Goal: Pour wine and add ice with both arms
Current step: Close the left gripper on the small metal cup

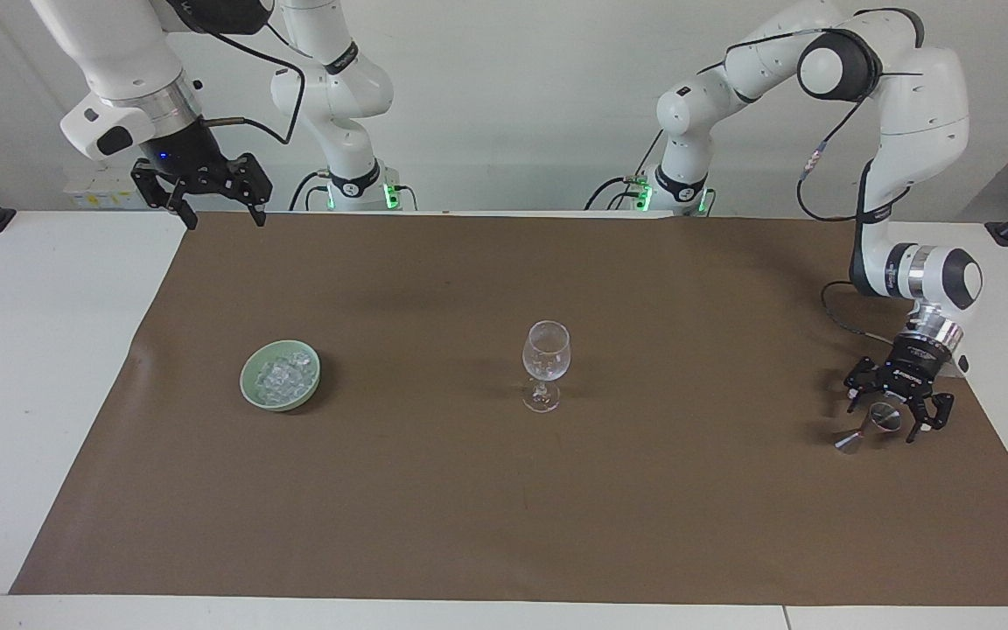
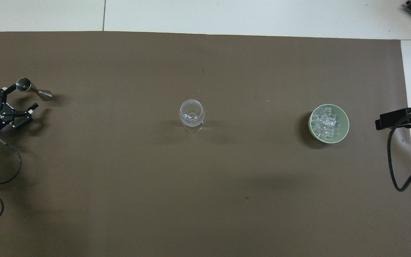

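- We see the left gripper (image 1: pixel 894 418), a black two-fingered claw, low over the brown paper mat (image 1: pixel 504 490) near the edge of the desk at the left arm's end, with its fingers spread wide and holding nothing.
- Between those spread fingers lies the wide mouth of a small silver metal measuring cup shaped like an hourglass (image 1: pixel 871 425), standing upright on the mat; we cannot tell whether a finger touches it.
- We see the right gripper (image 1: pixel 222 217), also a black claw, hanging high in the air over the mat's side at the right arm's end, with its fingers wide apart and empty.
- In the overhead view only a black part of that arm with its cable shows at the picture's edge, so we place it from the facing view.
- The ice (image 1: pixel 283 375), a heap of small clear cubes, fills a shallow pale green round bowl (image 1: pixel 248 385) that sits on the mat toward the right arm's end, well apart from both grippers.
- A clear stemmed wine glass (image 1: pixel 546 366) stands upright near the middle of the mat, between the bowl and the measuring cup.
- The mat covers most of a white desk (image 1: pixel 23 350), whose bare top shows along every edge.
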Robot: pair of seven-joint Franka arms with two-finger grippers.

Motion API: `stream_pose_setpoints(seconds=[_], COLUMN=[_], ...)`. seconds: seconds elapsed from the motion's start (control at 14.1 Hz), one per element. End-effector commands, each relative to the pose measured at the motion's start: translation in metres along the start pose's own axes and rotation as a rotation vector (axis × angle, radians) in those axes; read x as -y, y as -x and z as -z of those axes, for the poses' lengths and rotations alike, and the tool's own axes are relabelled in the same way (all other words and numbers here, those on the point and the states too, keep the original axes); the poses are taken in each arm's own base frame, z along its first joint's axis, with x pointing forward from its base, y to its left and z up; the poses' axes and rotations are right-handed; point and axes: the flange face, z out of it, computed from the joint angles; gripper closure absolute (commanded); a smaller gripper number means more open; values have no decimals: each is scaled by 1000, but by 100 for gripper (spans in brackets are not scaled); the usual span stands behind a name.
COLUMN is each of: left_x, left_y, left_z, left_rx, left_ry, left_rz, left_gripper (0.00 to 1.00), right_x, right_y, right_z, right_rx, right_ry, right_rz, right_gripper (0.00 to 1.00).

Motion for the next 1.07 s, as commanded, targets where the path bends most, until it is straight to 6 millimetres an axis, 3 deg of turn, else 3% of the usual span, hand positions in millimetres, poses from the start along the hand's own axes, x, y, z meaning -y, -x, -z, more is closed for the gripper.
stream_pose_setpoints(seconds=[0.0, 1.0], left_x=[1, 15], left_y=[8, 7], left_z=[0, -15], left_rx=[13, 1], left_ry=[5, -14], left_rz=[-10, 79], left_gripper=[0, 0], right_x=[-2, -2], right_y=[7, 7], right_z=[1, 1], right_rx=[4, 4], right_ry=[-5, -5], right_rz=[17, 17], right_gripper=[0, 0])
